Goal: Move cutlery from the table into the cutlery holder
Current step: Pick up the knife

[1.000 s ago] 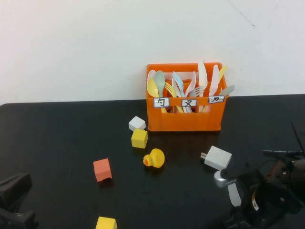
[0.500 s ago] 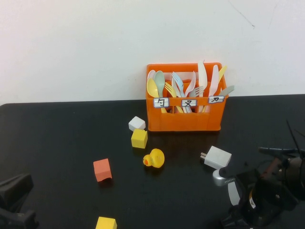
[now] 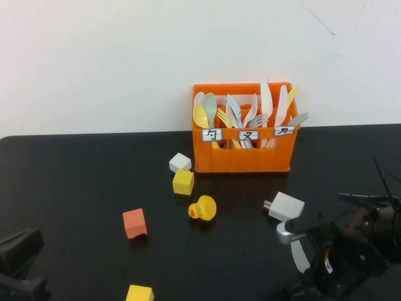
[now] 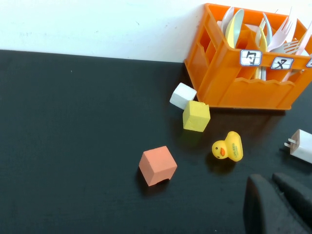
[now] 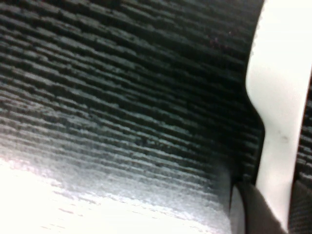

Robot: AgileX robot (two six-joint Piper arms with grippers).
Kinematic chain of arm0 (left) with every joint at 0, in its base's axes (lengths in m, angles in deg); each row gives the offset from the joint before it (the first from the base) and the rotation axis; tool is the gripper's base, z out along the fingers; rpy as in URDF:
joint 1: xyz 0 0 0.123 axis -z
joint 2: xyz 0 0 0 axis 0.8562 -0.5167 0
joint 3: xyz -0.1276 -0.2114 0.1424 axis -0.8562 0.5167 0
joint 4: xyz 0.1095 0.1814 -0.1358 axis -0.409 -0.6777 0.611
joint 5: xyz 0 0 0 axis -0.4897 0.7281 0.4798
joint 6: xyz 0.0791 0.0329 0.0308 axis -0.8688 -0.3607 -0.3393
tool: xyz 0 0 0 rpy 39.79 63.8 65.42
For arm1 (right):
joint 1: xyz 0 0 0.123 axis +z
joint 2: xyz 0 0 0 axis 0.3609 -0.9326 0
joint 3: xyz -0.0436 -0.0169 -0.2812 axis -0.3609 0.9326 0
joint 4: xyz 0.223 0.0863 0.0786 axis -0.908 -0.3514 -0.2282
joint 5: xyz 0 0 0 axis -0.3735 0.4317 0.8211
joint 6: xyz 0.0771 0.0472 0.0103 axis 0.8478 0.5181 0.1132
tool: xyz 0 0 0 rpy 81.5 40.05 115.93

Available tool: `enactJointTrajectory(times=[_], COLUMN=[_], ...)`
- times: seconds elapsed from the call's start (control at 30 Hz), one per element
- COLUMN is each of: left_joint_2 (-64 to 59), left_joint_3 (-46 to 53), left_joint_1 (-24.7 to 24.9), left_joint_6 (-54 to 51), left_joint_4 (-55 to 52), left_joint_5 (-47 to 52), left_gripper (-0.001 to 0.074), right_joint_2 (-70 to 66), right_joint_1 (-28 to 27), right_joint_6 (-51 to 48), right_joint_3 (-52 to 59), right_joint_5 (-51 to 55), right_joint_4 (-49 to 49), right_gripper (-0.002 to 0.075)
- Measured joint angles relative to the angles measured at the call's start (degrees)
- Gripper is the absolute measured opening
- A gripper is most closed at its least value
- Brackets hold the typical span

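Cutlery first: one pale knife [image 3: 300, 254] is at my right gripper [image 3: 311, 276], low over the near right part of the table [image 3: 75, 182]. From the high view its blade slants up and away from the gripper body, toward the white charger plug [image 3: 285, 206]. In the right wrist view the knife [image 5: 280, 112] runs as a pale strip close against the textured tabletop, its lower end passing between two dark finger [image 5: 256, 209] parts, so my right fingers look closed on it, though I cannot see how firmly.

My left gripper [image 3: 17, 263] sits at the near left edge of the table, well apart from everything; its fingers are shut.

Left of the plug, a yellow duck [image 3: 203, 208] stands near the middle, with an orange-red cube [image 3: 134, 223] to its left and a yellow cube [image 3: 183, 181] and white cube [image 3: 180, 162] touching each other farther back. Another yellow cube [image 3: 139, 293] lies at the near edge.

Against the back wall stands the cutlery holder [image 3: 243, 153], its three compartments filled with upright spoons, forks and knives.
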Motion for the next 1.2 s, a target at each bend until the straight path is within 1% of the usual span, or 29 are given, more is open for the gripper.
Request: enactJointTrajectory(times=[0.73, 1.07, 1.2], left_joint_2=[0.00, 0.00, 0.00], left_joint_3=[0.00, 0.00, 0.00], left_joint_1=[0.00, 0.00, 0.00], left_joint_6=[0.04, 1.23, 1.37], left_joint_4=[0.00, 0.08, 0.08], left_joint_5=[0.00, 0.00, 0.00], left_gripper=[-0.0001, -0.0001, -0.0001], right_joint_2=[1.05, 10.00, 14.21], right_joint_1=[0.00, 0.00, 0.00], right_joint_6=[0.00, -0.41, -1.10], right_joint_3=[0.24, 0.92, 1.05], right_joint_5=[-0.27, 0.61, -0.95], right_joint_4=[0.00, 0.33, 2.92], right_gripper=[0.0146, 0.0145, 0.0145])
